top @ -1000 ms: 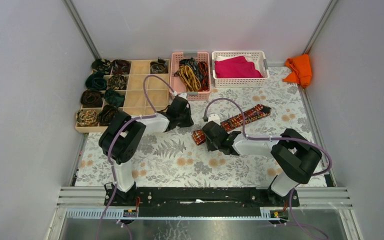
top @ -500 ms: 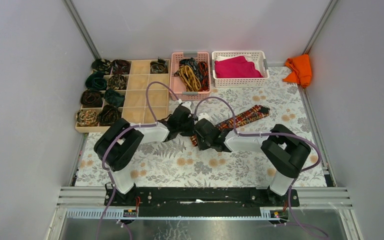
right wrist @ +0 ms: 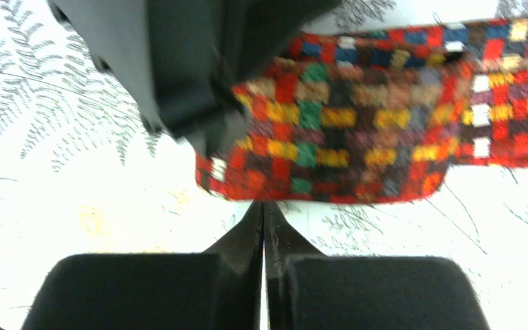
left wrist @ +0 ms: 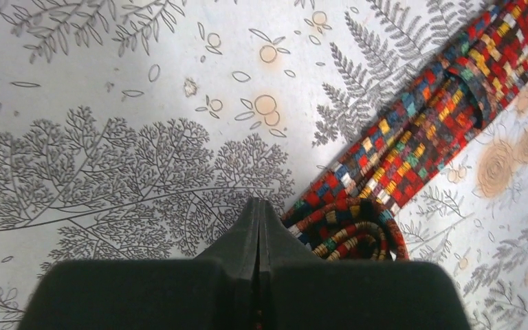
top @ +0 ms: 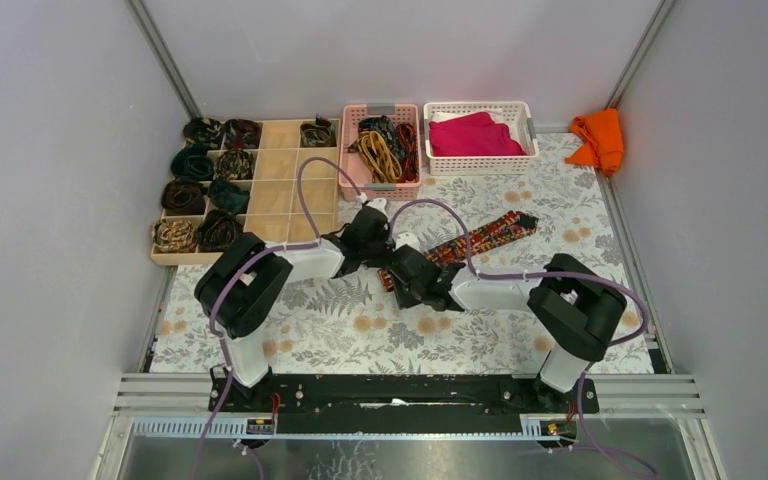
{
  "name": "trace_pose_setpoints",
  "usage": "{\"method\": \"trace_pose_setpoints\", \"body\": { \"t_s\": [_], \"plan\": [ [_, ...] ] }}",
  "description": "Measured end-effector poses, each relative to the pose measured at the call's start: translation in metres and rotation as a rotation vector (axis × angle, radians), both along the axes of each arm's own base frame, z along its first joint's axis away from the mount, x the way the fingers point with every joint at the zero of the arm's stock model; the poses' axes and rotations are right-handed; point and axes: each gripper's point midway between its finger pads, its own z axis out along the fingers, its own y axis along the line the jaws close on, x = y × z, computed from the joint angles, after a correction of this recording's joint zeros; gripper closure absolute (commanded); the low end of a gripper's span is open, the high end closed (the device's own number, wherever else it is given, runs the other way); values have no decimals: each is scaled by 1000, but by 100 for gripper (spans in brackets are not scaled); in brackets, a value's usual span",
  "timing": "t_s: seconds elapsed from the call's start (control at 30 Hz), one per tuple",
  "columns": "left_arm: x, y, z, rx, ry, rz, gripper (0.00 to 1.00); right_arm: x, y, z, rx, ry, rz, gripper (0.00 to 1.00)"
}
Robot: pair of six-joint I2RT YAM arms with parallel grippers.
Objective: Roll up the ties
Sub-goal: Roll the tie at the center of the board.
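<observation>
A red-orange-and-dark checked tie lies slantwise on the patterned table cover. Its near end is curled into a small roll. In the left wrist view my left gripper is shut, its tips on the cover just left of that roll. In the right wrist view my right gripper is shut, its tips at the roll's near edge. From above, the left gripper and right gripper meet over the tie's near end and hide it. More loose ties fill a pink basket.
A wooden divided tray at the back left holds several rolled ties. A white basket holds a magenta cloth. An orange cloth lies in the back right corner. Grey walls close in both sides.
Both arms have closed in on the tie's near end: the left gripper moved slightly nearer, the right gripper moved left. They now stand almost touching.
</observation>
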Motion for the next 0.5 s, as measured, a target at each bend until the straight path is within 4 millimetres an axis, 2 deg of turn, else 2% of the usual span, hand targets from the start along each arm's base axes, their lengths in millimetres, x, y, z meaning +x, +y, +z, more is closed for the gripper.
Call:
{"method": "trace_pose_setpoints", "body": {
  "t_s": [0.1, 0.27, 0.37, 0.5],
  "plan": [
    [7, 6, 0, 51, 4, 27, 100, -5, -12, -1, -28, -3, -28, 100],
    [22, 24, 2, 144, 14, 76, 100, -1, -26, -1, -74, -36, -78, 100],
    [35, 25, 5, 164, 10, 86, 100, 2, -30, -1, -87, -52, -102, 100],
    [45, 16, 0, 159, 17, 67, 100, 7, -36, -1, -100, -66, -135, 100]
  ]
}}
